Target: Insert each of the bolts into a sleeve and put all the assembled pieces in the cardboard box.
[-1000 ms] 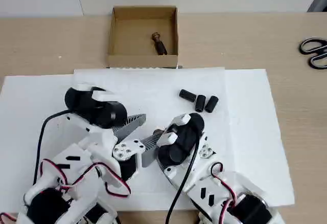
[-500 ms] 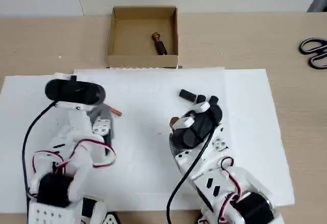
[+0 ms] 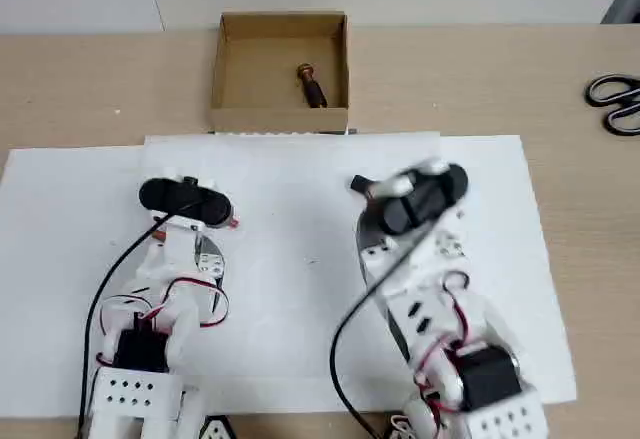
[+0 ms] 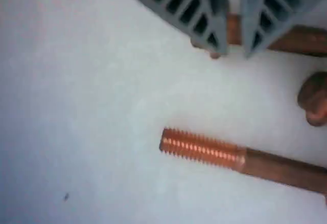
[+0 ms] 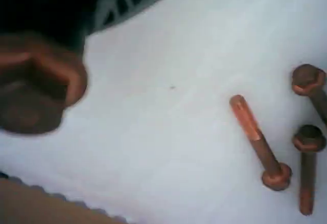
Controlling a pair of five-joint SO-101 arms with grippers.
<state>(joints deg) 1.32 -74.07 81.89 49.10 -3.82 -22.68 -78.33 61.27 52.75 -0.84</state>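
Note:
In the high view my left gripper (image 3: 190,207) hangs over the left of the white paper, with a copper bolt tip (image 3: 230,222) poking out beside it. Its grey fingers (image 4: 204,15) stand almost together, leaving a thin slit. Their tips are right over the shank of a bolt (image 4: 299,38) lying crosswise beneath. A second bolt (image 4: 230,155) lies nearby. My right gripper (image 3: 400,209) is at the black sleeves; one sleeve (image 3: 358,184) shows. It holds a bolt whose hex head (image 5: 36,89) looms close. Three loose bolts (image 5: 258,142) lie on the paper farther off.
The cardboard box (image 3: 280,119) stands at the back middle with one assembled piece (image 3: 312,85) inside. Scissors (image 3: 615,104) lie at the far right on the wooden table. White paper (image 3: 290,289) covers the work area between the arms.
Both grippers were together at the paper's centre. The left arm swung away to the left and settled over the bolts. The right arm carried its bolt back and right to the sleeves.

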